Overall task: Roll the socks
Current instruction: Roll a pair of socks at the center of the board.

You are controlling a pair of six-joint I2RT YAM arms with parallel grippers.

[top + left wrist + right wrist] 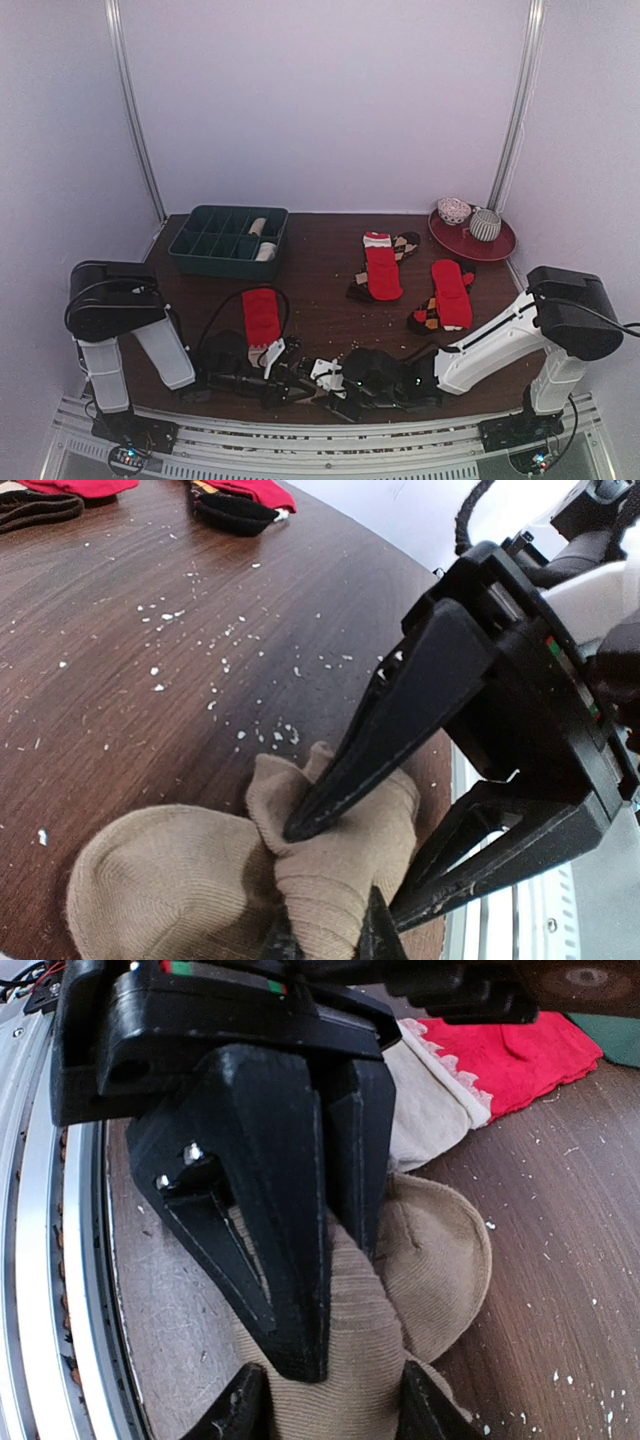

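A tan sock (160,880) is found bunched at the near edge of the wooden table (320,295), between the two arm bases, where both grippers meet. The left gripper (328,938) is seen closed tight on a narrow fold of that sock, its fingertips nearly together with only fabric between them. The right gripper (335,1415) is set across the thicker bundle: its fingers stand apart, one on each side, and both are pressed into the fabric, so the sock is clamped between them. In the left wrist view one right finger is seen denting the fold, while the sock's rounded end lies loose on the table. A red sock with a cream cuff (520,1055) is laid flat just beside the tan one, nearer the left arm. At mid-table a second red sock (382,268) is laid over a brown diamond-patterned sock (405,243), and to its right a third red sock (451,293) is laid over another diamond-patterned sock (428,318). White specks (160,615) are scattered over the wood. A dark green compartment tray (215,268) is placed at the far left, with pale rolls (258,226) in its right-hand compartments.
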